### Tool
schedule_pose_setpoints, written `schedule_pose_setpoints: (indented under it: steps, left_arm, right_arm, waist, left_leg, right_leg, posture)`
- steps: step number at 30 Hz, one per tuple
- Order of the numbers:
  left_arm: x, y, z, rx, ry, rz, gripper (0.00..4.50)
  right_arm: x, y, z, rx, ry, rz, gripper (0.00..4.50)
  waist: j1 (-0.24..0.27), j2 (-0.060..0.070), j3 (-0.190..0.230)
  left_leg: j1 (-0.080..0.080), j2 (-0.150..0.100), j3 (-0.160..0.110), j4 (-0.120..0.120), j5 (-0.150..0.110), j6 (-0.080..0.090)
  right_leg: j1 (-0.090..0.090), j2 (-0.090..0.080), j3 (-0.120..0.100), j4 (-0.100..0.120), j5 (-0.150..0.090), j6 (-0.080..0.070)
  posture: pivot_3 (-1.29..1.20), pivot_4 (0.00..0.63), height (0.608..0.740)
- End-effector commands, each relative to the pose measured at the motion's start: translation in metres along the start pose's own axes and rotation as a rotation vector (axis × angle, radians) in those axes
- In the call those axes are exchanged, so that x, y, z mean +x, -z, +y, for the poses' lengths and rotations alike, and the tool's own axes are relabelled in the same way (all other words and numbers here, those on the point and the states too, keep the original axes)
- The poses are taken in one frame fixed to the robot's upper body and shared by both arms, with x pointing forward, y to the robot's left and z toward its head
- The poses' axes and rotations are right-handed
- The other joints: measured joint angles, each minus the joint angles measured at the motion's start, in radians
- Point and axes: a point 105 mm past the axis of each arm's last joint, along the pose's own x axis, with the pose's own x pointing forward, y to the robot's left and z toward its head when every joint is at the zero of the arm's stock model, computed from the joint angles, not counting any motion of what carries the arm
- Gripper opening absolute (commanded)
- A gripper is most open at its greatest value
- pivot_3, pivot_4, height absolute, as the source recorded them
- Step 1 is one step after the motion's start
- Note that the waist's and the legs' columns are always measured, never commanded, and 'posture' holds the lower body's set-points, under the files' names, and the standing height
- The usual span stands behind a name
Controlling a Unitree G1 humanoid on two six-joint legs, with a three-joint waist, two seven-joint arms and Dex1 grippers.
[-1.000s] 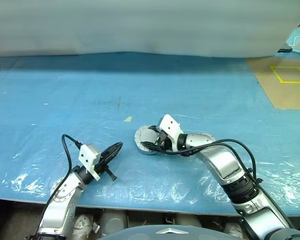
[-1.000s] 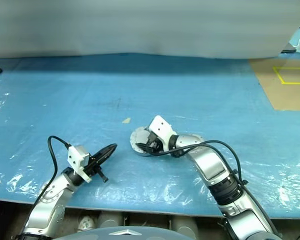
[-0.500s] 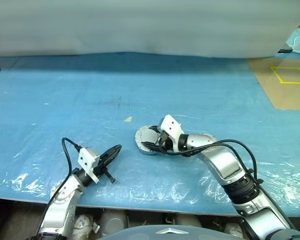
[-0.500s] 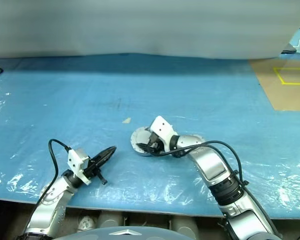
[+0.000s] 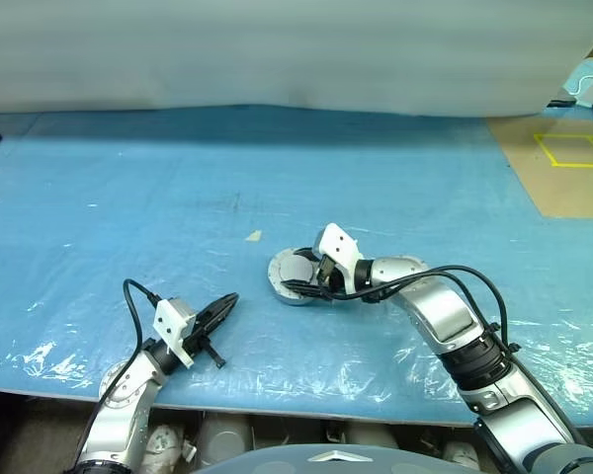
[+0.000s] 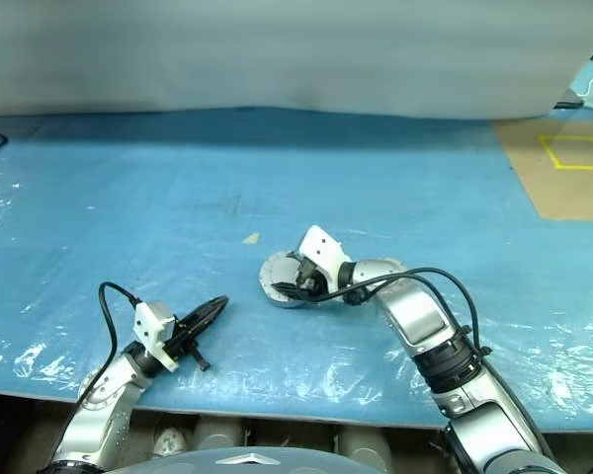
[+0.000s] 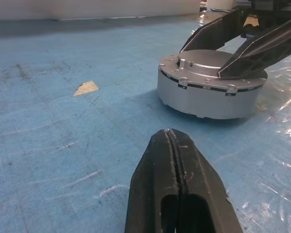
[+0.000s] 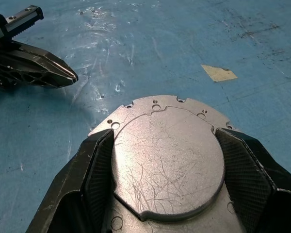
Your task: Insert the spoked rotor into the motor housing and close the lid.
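The motor housing (image 5: 286, 287) sits on the blue table as a round grey drum with its lid (image 8: 167, 160) lying flat on top. The lid's plain scratched face points up. My right gripper (image 5: 301, 279) reaches over it from the right, one finger on each side of the lid's raised disc, pads (image 8: 99, 165) against its edge. To the left, near the table's front edge, my left gripper (image 5: 232, 299) is shut and empty, pointing toward the housing (image 7: 208, 99) a short way off. The spoked rotor is hidden.
A small beige scrap (image 5: 253, 235) lies on the blue sheet just beyond the housing. A brown board with yellow tape (image 5: 568, 173) covers the far right corner. A pale wall closes the back, and the table's front edge (image 5: 277, 407) runs close behind both wrists.
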Motion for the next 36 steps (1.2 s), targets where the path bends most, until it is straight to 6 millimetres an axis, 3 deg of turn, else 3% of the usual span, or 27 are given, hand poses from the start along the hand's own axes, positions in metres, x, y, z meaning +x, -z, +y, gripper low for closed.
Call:
schedule_pose_setpoints:
  steps: [1, 6, 15, 19, 22, 26, 31, 36]
  left_arm:
    - [0.0, -0.007, 0.003, 0.023, -0.001, -0.032, 0.0]
    - [0.0, -0.005, 0.004, 0.024, -0.002, -0.025, 0.0]
    - [0.002, 0.002, 0.007, 0.023, 0.001, -0.001, 0.0]
    - [0.015, -0.002, 0.023, -0.019, -0.071, 0.052, 0.0]
    - [0.032, 0.001, 0.045, -0.039, -0.152, 0.243, 0.0]
    - [0.058, -0.026, 0.051, -0.158, -0.123, 0.268, 0.0]
    - [0.077, -0.051, 0.035, -0.37, 0.022, 0.31, 0.0]
    - [0.088, -0.067, 0.03, -0.449, 0.1, 0.277, 0.0]
  right_arm:
    - [-0.001, 0.021, -0.01, -0.002, 0.074, 0.077, 2.96]
    - [-0.003, 0.025, -0.018, -0.01, 0.103, 0.087, 2.96]
    - [-0.007, 0.029, -0.011, 0.039, 0.039, 0.104, 2.96]
    - [-0.005, 0.027, -0.009, 0.058, 0.03, 0.093, 2.96]
    - [-0.004, 0.028, -0.008, 0.06, 0.031, 0.093, 2.96]
    - [-0.002, 0.028, -0.006, 0.062, 0.027, 0.092, 2.96]
    - [0.0, 0.027, -0.005, 0.065, 0.031, 0.086, 2.96]
    - [0.002, 0.026, -0.005, 0.068, 0.036, 0.078, 2.96]
  waist:
    - [0.0, 0.0, 0.0]
    - [0.0, 0.0, 0.0]
    - [0.003, -0.001, 0.0]
    - [0.006, 0.0, -0.001]
    - [0.01, 0.0, -0.001]
    - [0.006, 0.0, -0.001]
    - [-0.001, 0.0, -0.001]
    - [-0.002, 0.0, -0.001]
  left_leg:
    - [0.0, 0.0, 0.0, 0.0, 0.0, 0.0]
    - [0.005, 0.0, 0.0, 0.0, -0.002, 0.003]
    - [0.007, 0.0, 0.001, -0.002, -0.002, 0.003]
    - [0.007, -0.001, 0.001, -0.003, -0.002, 0.003]
    - [0.007, 0.0, 0.001, -0.002, -0.002, 0.003]
    - [0.008, -0.001, 0.0, -0.001, -0.001, 0.002]
    - [0.004, -0.003, 0.001, -0.001, 0.001, -0.002]
    - [0.0, -0.002, 0.001, -0.001, 0.001, -0.002]
  right_leg:
    - [0.0, 0.0, 0.0, 0.0, 0.0, 0.0]
    - [0.003, 0.0, 0.002, 0.001, -0.003, 0.006]
    - [0.006, -0.001, 0.004, -0.001, -0.002, 0.004]
    - [0.006, -0.002, 0.003, -0.001, -0.002, 0.003]
    - [0.006, -0.002, 0.003, 0.0, -0.003, 0.005]
    - [0.006, -0.002, 0.004, 0.002, -0.005, 0.008]
    - [0.002, 0.001, 0.004, 0.0, -0.001, 0.001]
    - [-0.002, 0.001, 0.003, 0.001, -0.001, 0.0]
  posture:
    - [0.0, 0.15, 0.74]
    - [0.0, 0.15, 0.74]
    - [0.0, 0.15, 0.74]
    - [0.0, 0.15, 0.74]
    - [0.0, 0.15, 0.74]
    - [0.0, 0.15, 0.74]
    - [0.0, 0.15, 0.74]
    - [0.0, 0.15, 0.74]
